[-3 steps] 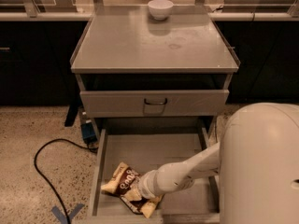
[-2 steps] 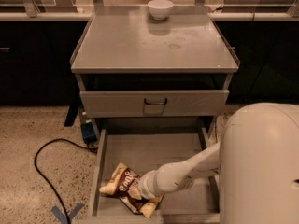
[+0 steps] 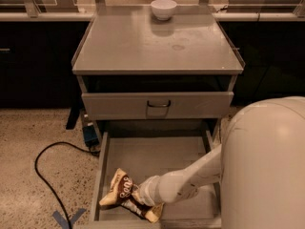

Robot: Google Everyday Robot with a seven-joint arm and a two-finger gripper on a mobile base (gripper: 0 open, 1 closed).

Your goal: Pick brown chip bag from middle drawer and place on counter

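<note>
The brown chip bag (image 3: 122, 191) lies crumpled in the front left corner of the open middle drawer (image 3: 157, 154), its cream ends and white script showing. My gripper (image 3: 142, 198) is down in the drawer at the bag's right side, touching it, at the end of my pale arm (image 3: 190, 178), which reaches in from the right. The bag's middle is partly hidden behind the gripper. The counter (image 3: 157, 44) is the flat grey cabinet top above.
A white bowl (image 3: 163, 8) stands at the back of the counter. The upper drawer face with a dark handle (image 3: 158, 104) is closed above the open drawer. A black cable (image 3: 45, 168) loops on the speckled floor at the left. My pale body (image 3: 269, 166) fills the lower right.
</note>
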